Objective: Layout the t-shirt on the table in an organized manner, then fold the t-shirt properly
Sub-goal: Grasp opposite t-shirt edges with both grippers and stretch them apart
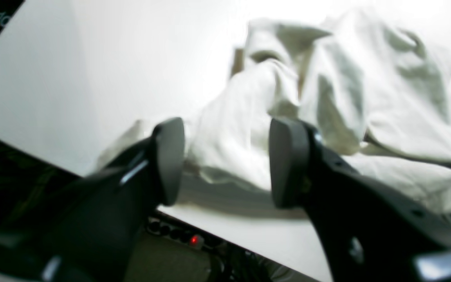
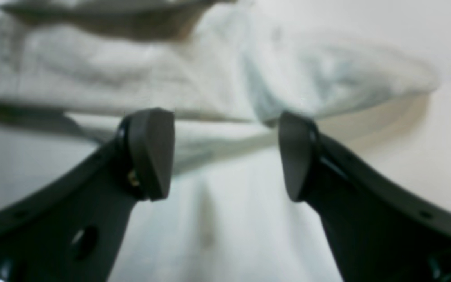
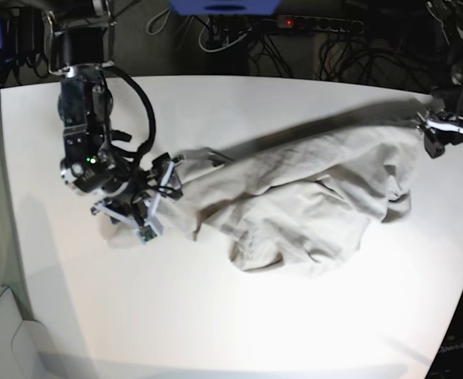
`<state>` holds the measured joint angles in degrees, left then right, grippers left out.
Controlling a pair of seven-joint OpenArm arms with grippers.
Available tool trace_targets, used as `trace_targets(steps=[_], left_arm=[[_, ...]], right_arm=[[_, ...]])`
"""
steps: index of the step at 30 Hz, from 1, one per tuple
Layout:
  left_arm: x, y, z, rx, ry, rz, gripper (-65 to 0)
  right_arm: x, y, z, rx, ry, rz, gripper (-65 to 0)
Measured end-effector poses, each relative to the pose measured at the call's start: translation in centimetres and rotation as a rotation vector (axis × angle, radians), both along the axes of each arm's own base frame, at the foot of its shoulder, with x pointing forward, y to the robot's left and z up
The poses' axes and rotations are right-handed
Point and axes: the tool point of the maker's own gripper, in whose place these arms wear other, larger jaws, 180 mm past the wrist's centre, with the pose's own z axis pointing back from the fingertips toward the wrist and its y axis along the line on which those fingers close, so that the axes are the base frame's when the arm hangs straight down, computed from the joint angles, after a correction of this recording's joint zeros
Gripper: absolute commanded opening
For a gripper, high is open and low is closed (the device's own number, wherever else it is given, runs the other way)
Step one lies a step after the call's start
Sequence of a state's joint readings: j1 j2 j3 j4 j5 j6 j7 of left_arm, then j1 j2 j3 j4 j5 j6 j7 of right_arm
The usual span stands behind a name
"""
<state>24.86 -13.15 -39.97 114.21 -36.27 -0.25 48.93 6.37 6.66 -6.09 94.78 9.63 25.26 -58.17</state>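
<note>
The light grey-beige t-shirt (image 3: 310, 197) lies crumpled across the middle of the white table (image 3: 215, 316), stretched from left to far right. My right gripper (image 3: 162, 189) is at the shirt's left end. In its wrist view the right gripper (image 2: 223, 154) is open, and a shirt edge (image 2: 210, 78) lies just beyond the fingertips with nothing between them. My left gripper (image 3: 434, 136) hangs at the shirt's far right end near the table edge. In its wrist view the left gripper (image 1: 227, 160) is open, with bunched shirt folds (image 1: 327, 86) just past the pads.
A power strip (image 3: 318, 24) with a red light and tangled cables lie behind the table's far edge. In the left wrist view the table edge (image 1: 249, 243) runs just under the fingers, with the power strip (image 1: 194, 239) below it.
</note>
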Motion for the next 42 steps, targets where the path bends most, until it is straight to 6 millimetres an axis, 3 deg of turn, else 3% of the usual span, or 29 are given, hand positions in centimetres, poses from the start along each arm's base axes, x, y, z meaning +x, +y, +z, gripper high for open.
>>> trace_targets(steps=[5,12,17,20,23,25,32,37,42], left_arm=[[2.1,0.5,2.0,0.005,-0.088,0.015,-31.2],[3.0,1.1,1.9,-0.009,-0.1,0.035,-31.2],[4.1,2.4,-0.8,-0.08,-0.057,0.087,-31.2],[6.4,2.7,-1.2,-0.139,-0.088,0.109,-31.2],[8.4,3.5,-2.2,-0.172,-0.086,0.141,-31.2],[9.3,3.3,-3.1,-0.147,-0.047,0.128,-31.2],[13.4,-0.6,-5.8,-0.095,0.038,0.021,-31.2],[13.9,-1.0,-8.5,-0.097,0.084,0.019,-31.2],[14.2,-0.7,-9.6,-0.107,0.087,0.04,-31.2]], right_arm=[[-0.8,0.1,-0.2,0.0,0.005,0.002,-21.7],[-2.7,0.6,0.0,0.011,-0.006,0.012,-21.7],[-4.0,1.0,-1.0,0.038,0.001,0.016,-21.7],[-3.9,1.6,-1.0,0.08,-0.035,0.016,-21.7],[-4.4,1.3,-2.9,0.082,0.011,0.004,-21.7],[-4.7,1.1,-3.8,0.079,0.034,-0.003,-21.7],[-4.5,1.2,-3.8,0.093,0.021,-0.005,-21.7],[-4.5,1.2,-3.8,0.093,0.022,-0.005,-21.7],[-4.8,1.3,-4.0,0.093,0.03,-0.002,-21.7]])
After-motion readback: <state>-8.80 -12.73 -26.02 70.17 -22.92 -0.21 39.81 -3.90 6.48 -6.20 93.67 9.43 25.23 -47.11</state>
